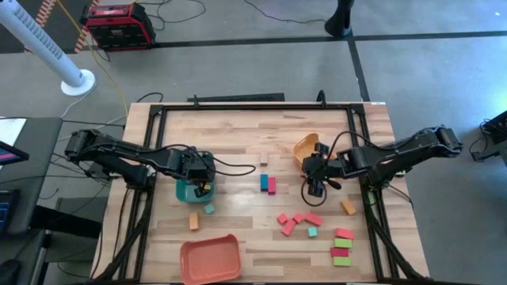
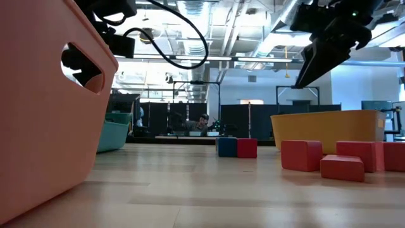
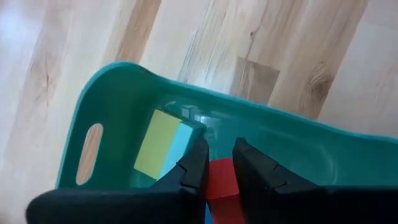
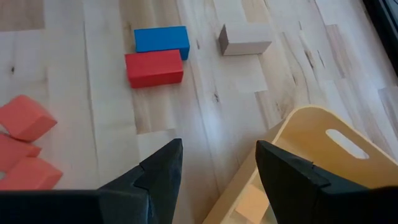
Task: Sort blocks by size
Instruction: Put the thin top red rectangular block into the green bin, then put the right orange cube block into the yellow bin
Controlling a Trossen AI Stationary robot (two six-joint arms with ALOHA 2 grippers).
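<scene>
a teal tray (image 1: 187, 190), a yellow tray (image 1: 304, 147) and a salmon tray (image 1: 210, 260) sit on the wooden surface (image 1: 238, 150). a red case (image 1: 119, 24) lies on the floor beyond.

This is a robotics lab or an industrial-style workshop. A light wooden table (image 1: 238, 134) sits in a black metal frame (image 1: 238, 101) on a bare grey concrete floor (image 1: 238, 24) marked with dark tape lines, and loose cables (image 1: 182, 12) trail across it past a red and black equipment case (image 1: 119, 25) and a white stand base (image 1: 78, 81). Looking level across the table, the ceiling is open, with exposed ducts and pipes (image 2: 215, 16) and strip lights, above dark partition panels (image 2: 253, 120). A person (image 2: 202, 121) appears to sit far back, too small to be certain.
</scene>
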